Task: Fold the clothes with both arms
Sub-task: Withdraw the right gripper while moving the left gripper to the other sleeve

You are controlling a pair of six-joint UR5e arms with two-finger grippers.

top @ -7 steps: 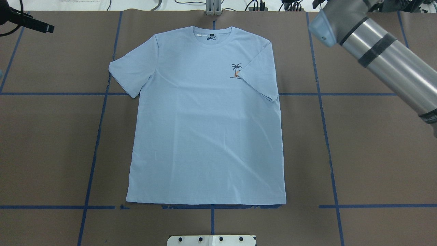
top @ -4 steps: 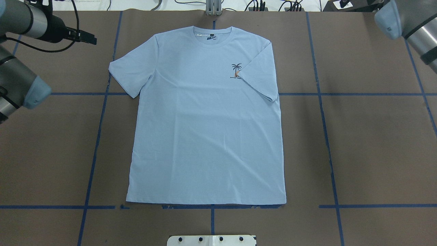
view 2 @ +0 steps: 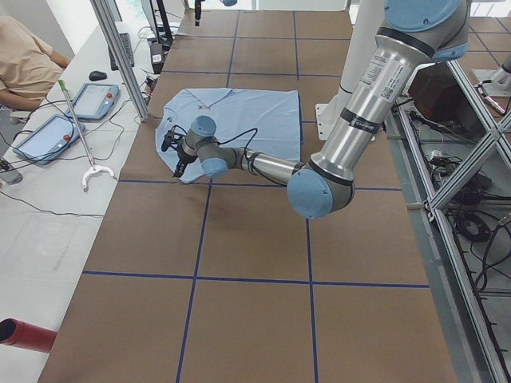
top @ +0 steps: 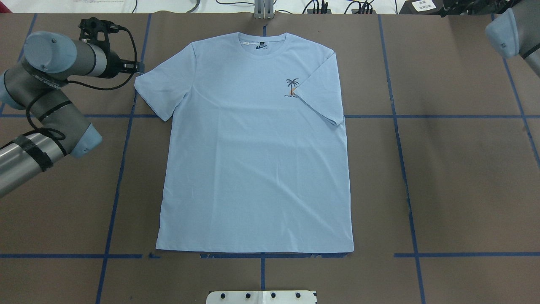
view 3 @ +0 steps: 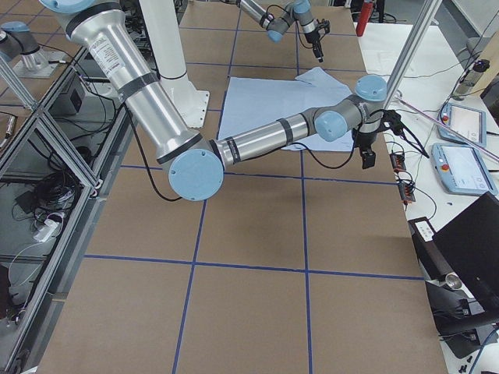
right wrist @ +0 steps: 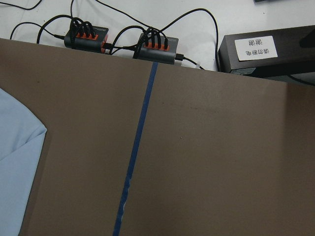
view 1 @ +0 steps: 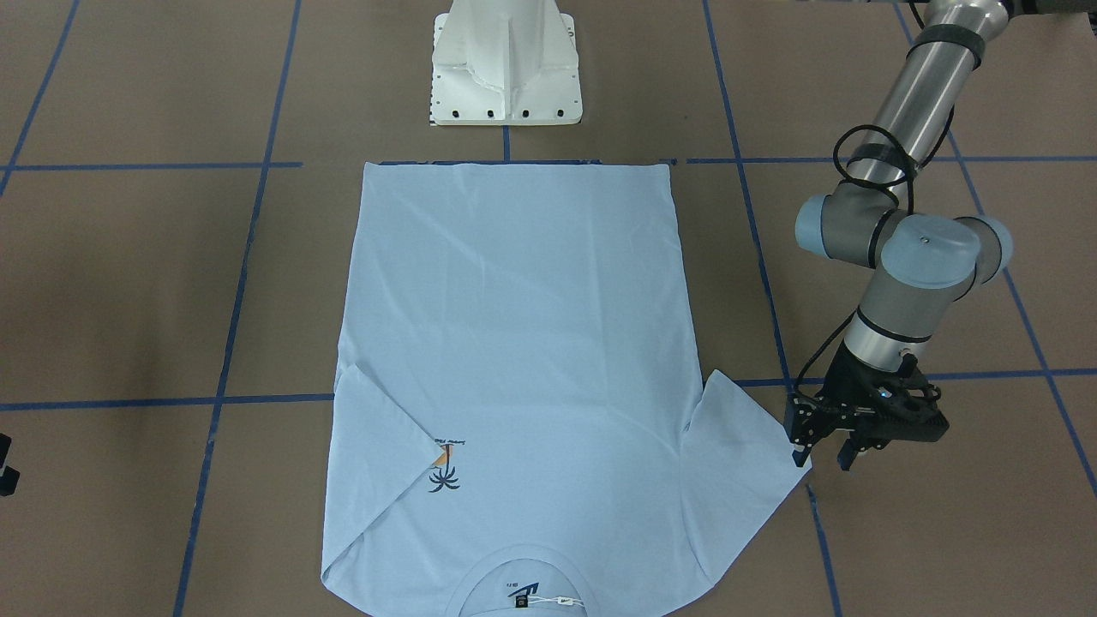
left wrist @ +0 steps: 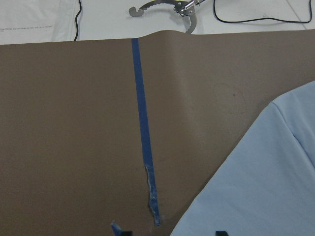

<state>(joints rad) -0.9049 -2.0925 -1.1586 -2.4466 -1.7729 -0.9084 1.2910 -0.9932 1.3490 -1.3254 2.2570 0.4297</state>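
The pale blue T-shirt [top: 253, 160] lies flat, front up, with its collar at the far side. The sleeve [top: 322, 90] on my right is folded in beside the palm print [top: 292, 87]. Its other sleeve [top: 158, 90] is spread out. My left gripper [view 1: 823, 452] is open, low at that sleeve's outer tip, with one fingertip [view 1: 800, 454] at the cloth edge; the left wrist view shows the shirt [left wrist: 261, 187] beside it. My right gripper [view 3: 366, 154] hangs off to the shirt's right near the far table edge; I cannot tell its state.
The white pedestal base [view 1: 506, 64] stands at the near edge behind the hem. Blue tape lines [top: 398, 139] grid the brown table. Cable hubs [right wrist: 123, 42] and a black box [right wrist: 266, 51] sit past the far edge. A person [view 2: 24, 60] sits at a side desk.
My left arm has swung in from the left edge and brought its gripper to the spread sleeve. My right arm has drawn back to the upper right corner. The shirt has not moved.
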